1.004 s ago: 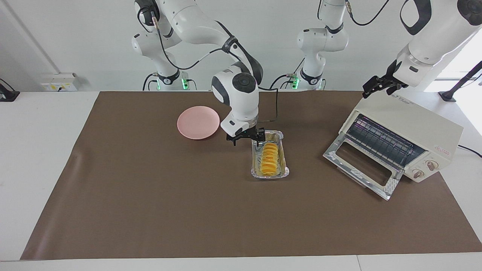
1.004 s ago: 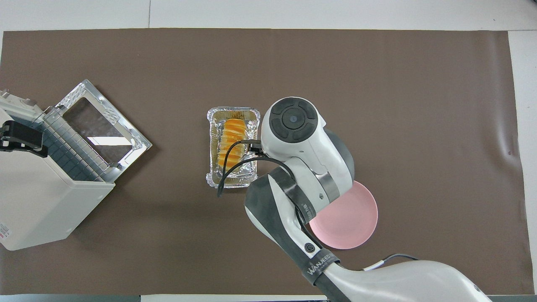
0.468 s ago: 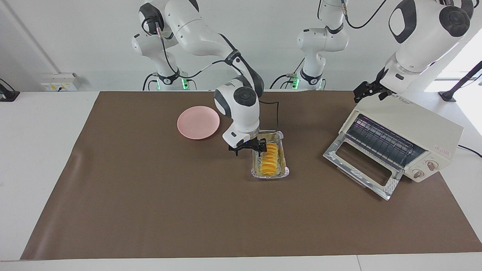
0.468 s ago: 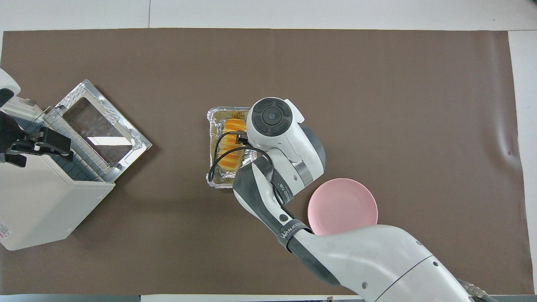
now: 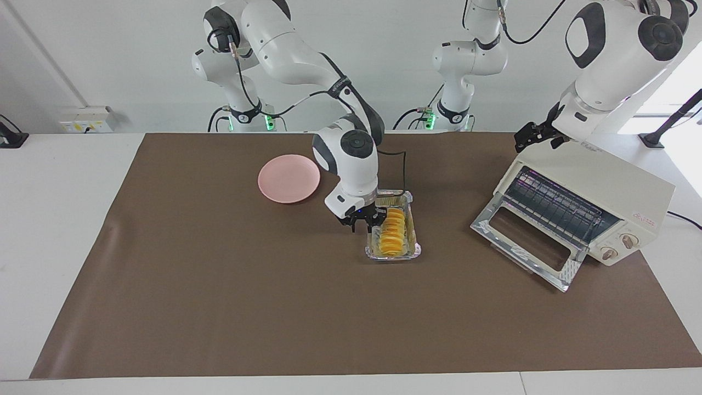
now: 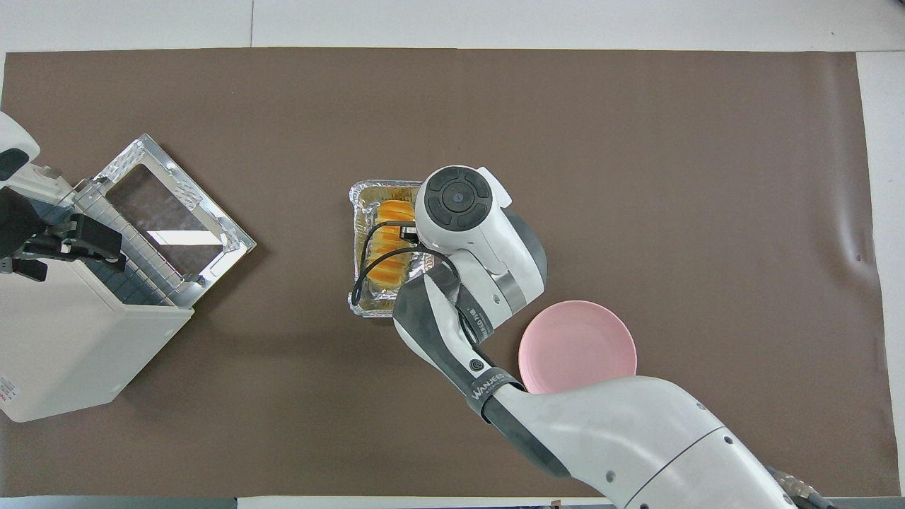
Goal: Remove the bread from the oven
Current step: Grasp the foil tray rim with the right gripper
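The bread [image 5: 393, 230], a ridged golden-orange loaf, lies in a crinkled silver foil tray [image 5: 408, 253] on the brown mat at mid-table, outside the oven. It also shows in the overhead view [image 6: 389, 244]. My right gripper [image 5: 363, 222] is low at the tray's long side toward the right arm's end, at its rim; my wrist hides it from overhead. The cream-white oven [image 5: 603, 178] stands toward the left arm's end with its glass door [image 5: 526, 241] dropped open and the wire rack bare. My left gripper [image 5: 535, 136] hovers over the oven's top edge.
A pink plate [image 5: 289, 178] lies on the mat nearer to the robots than the tray, toward the right arm's end. The oven's open door [image 6: 170, 212] juts out over the mat toward the tray.
My right gripper has swung along the tray's side and come down to its rim. My left gripper has shifted a little along the oven's top toward the table's middle.
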Controlling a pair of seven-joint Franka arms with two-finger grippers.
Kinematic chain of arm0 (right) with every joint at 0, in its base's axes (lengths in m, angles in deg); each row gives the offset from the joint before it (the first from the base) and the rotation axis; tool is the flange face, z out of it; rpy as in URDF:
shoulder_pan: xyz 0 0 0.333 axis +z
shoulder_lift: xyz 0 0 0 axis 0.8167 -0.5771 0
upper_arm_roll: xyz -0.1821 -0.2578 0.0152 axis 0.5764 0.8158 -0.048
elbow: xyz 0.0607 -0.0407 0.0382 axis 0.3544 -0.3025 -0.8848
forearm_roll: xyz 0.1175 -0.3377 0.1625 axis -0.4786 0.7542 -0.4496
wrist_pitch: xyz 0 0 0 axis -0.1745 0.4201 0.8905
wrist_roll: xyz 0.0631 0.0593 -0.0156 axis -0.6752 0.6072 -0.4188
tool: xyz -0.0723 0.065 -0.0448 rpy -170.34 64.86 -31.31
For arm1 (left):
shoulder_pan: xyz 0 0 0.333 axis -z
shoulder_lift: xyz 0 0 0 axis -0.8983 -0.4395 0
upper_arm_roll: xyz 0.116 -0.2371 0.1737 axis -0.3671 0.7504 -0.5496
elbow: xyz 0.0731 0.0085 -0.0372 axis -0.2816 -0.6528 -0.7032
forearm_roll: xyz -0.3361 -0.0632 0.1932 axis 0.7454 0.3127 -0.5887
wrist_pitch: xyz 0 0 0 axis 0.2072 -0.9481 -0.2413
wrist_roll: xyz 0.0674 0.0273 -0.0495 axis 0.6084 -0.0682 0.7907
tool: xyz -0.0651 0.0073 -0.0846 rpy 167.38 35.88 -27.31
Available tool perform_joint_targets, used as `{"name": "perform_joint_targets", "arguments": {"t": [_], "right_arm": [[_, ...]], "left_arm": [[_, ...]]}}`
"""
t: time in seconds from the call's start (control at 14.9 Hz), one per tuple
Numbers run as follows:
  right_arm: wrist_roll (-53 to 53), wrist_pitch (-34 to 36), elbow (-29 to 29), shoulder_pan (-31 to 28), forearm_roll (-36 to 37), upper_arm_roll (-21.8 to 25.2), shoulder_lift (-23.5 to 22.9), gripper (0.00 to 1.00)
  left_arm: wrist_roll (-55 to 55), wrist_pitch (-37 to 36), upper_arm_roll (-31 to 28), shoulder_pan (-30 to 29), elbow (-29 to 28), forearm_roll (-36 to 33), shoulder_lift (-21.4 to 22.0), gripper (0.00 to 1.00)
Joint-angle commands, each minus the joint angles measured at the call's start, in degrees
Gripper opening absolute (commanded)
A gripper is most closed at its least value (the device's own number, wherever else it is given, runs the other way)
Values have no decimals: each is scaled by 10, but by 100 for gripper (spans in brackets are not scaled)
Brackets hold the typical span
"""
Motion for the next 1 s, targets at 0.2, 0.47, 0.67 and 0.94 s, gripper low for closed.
{"name": "perform_joint_targets", "arguments": {"t": [0.2,0.47,0.67,0.94], "right_arm": [[-3,-10,9,6,14,-2,-6,0],[-3,30,22,5,14,-2,-7,0],[-27,120,101,-34,7,-2,-6,0],[-101,199,158,-109,-34,-2,13,0]], "left_arm": [[0,4,0,7,-2,-11,4,100],[-2,4,1,6,-2,-11,4,100],[-1,4,0,6,1,-11,6,100],[0,4,0,4,2,-11,8,100]]}}
